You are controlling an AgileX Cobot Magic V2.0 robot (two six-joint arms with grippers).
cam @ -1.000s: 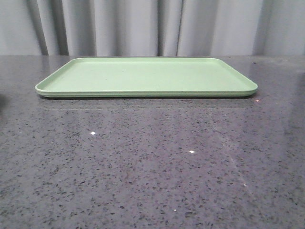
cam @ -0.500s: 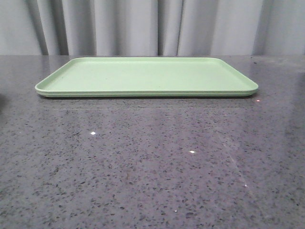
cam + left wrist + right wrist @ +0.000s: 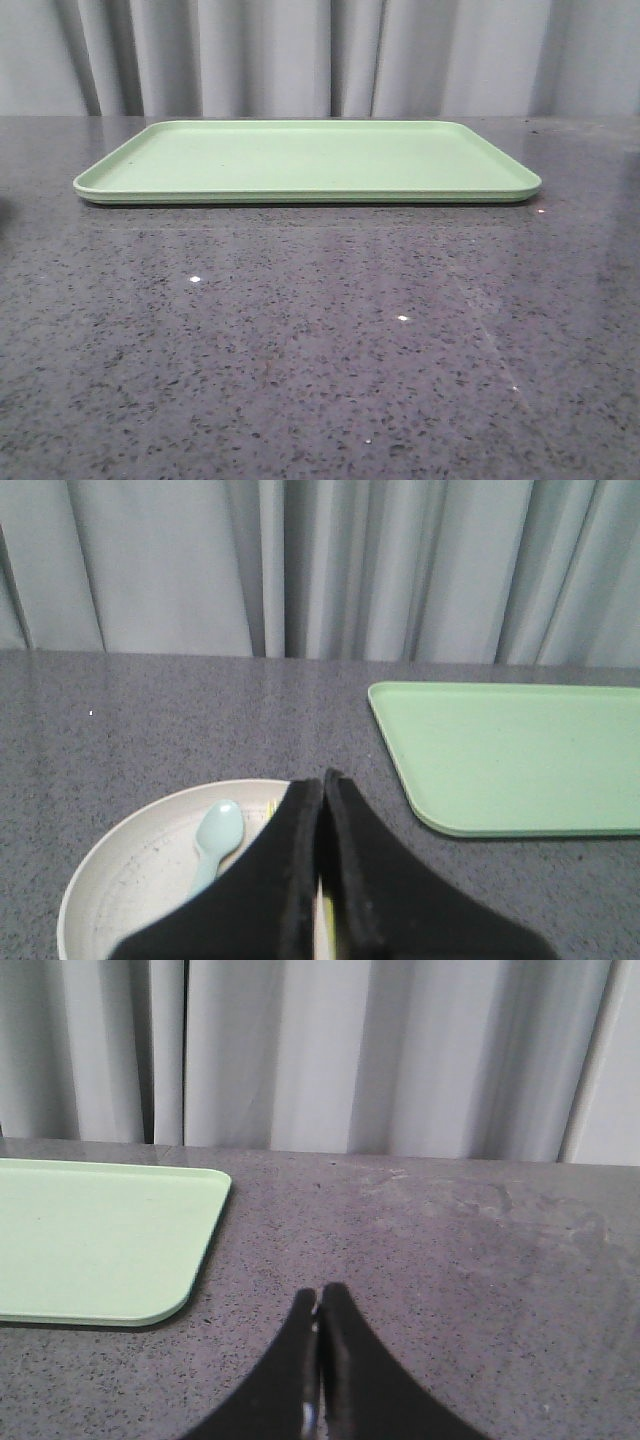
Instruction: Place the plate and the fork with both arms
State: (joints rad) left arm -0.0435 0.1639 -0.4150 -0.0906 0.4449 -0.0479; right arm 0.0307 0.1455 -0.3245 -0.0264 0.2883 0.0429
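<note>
The cream speckled plate [image 3: 135,870] shows only in the left wrist view, on the grey table beside the tray's near corner. A thin yellow sliver of the fork [image 3: 271,808] lies in the plate, mostly hidden behind my left gripper. My left gripper [image 3: 322,780] is shut and hovers over the plate's inner edge; it holds nothing that I can see. My right gripper [image 3: 320,1295] is shut and empty over bare table, on the other side of the tray. Neither gripper, the plate nor the fork shows in the front view.
A flat light-green tray [image 3: 310,160] lies at the table's far middle; it also shows in the left wrist view [image 3: 510,755] and the right wrist view [image 3: 90,1230]. A pale blue spoon [image 3: 215,840] lies in the plate. Grey curtains hang behind the table.
</note>
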